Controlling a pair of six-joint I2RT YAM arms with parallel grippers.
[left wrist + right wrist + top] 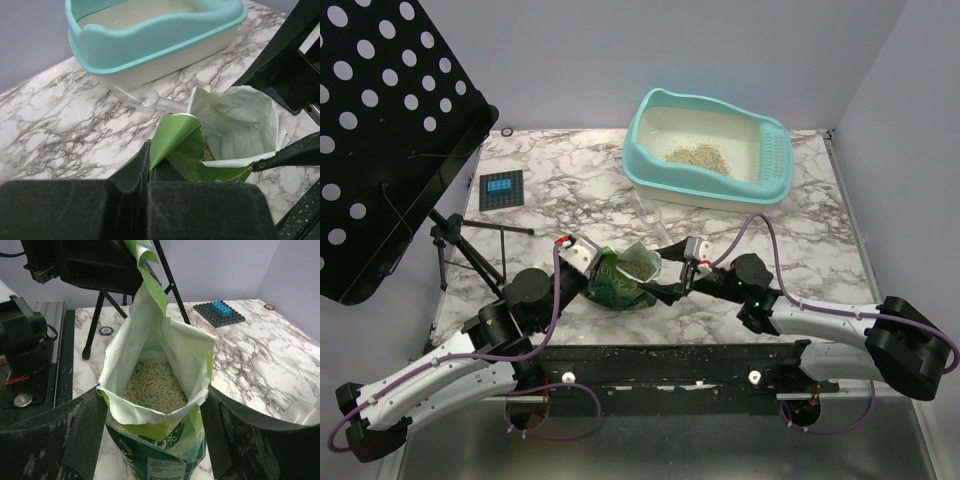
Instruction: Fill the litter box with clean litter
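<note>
The turquoise litter box (645,165) stands at the back right, with a small pile of beige clean litter (698,157) inside. It also shows in the left wrist view (150,47). A green bag (620,280) stands upright and open at the table's centre, holding more litter (152,387). My left gripper (592,262) is shut on the bag's green top flap (172,135). My right gripper (152,435) is open and straddles the bag's open mouth, one finger on each side, close against it.
A clear plastic scoop (650,215) lies between the bag and the litter box, and also shows in the left wrist view (145,97). A black perforated stand (380,130) on a tripod (470,260) stands at the left. A black plate with a blue brick (501,189) lies behind it.
</note>
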